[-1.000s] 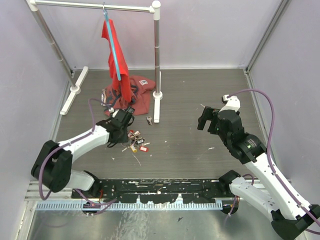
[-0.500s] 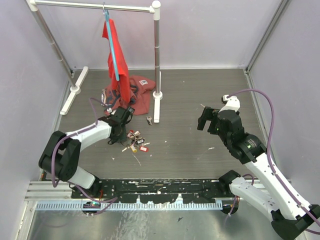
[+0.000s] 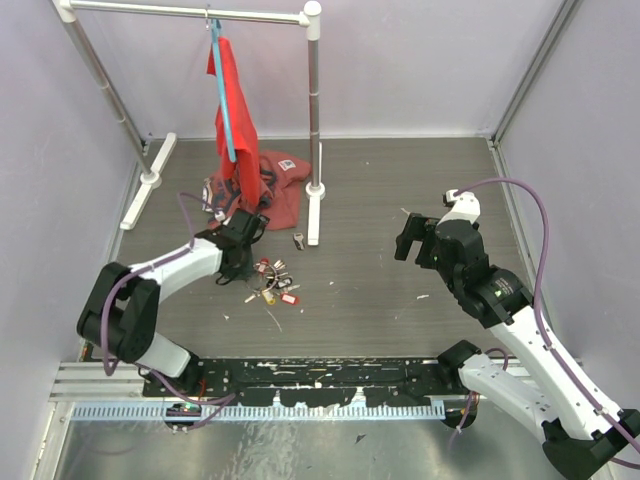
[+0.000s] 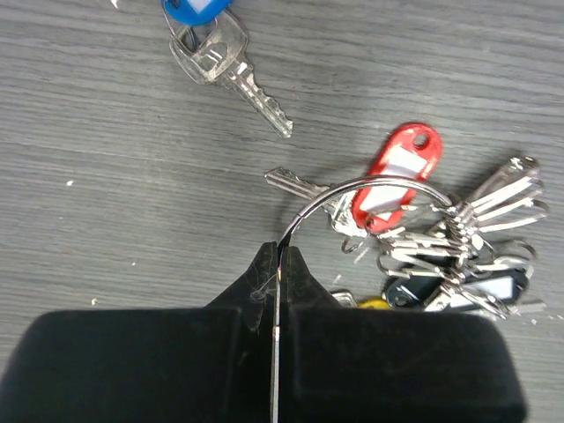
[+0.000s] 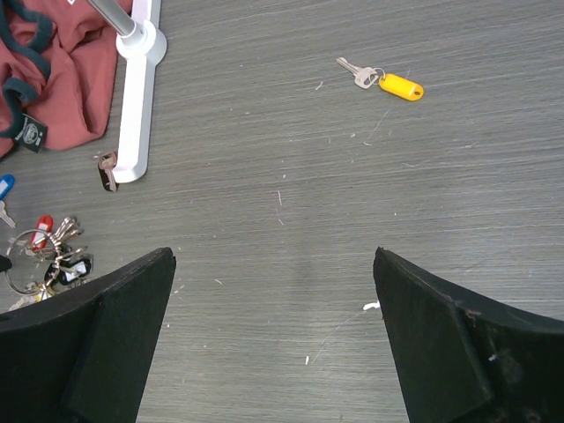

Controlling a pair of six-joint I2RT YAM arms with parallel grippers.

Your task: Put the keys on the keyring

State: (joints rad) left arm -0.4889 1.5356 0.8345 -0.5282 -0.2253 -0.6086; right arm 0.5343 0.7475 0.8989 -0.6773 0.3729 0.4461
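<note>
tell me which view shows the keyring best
Left wrist: the keyring arcs across mid-frame, its wire pinched in the shut left gripper, keys bunched at its far end. Top external shows only a tiny cluster; right wrist catches it small at the left edge.

The left arm reaches forward and low from its base, elbow bent near the table's left side and wrist tipped down. The left gripper has its two fingers pressed flat together, pinching the keyring at their tips. The right arm stands raised and folded, its wrist held high above the table. The right gripper points mostly sideways, to the left, with its fingers spread wide apart, holding nothing.
</note>
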